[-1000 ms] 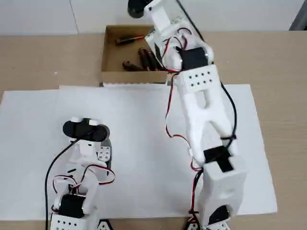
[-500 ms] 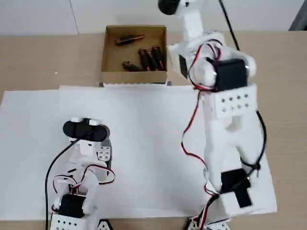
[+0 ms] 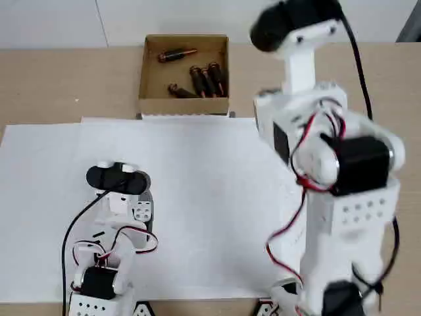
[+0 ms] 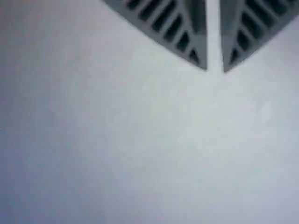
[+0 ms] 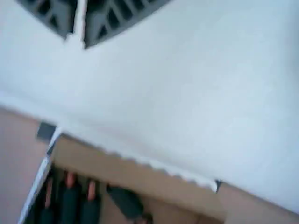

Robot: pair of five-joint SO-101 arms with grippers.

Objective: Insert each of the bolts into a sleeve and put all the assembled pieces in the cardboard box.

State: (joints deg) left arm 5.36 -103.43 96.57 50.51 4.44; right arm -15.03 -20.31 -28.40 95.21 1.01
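Observation:
The cardboard box (image 3: 141, 66) stands at the table's far edge and holds several dark assembled pieces (image 3: 204, 79), one of them lying apart at the back (image 3: 176, 55). My right gripper (image 5: 75, 41) is shut and empty, hovering over the white paper short of the box (image 5: 140, 175); the pieces (image 5: 70, 196) lie inside it. The right arm (image 3: 342, 164) stands raised at the right. My left gripper (image 4: 215, 69) is shut with nothing in it, just above bare paper. The left arm (image 3: 115, 197) is folded at the near left.
A large white paper sheet (image 3: 197, 197) covers the middle of the wooden table (image 3: 66, 72). A small grey tab (image 5: 46, 131) sits at the paper's edge beside the box corner.
The right arm has drawn back from over the box toward its base and lifted, its gripper now over the paper. The left arm has stayed still.

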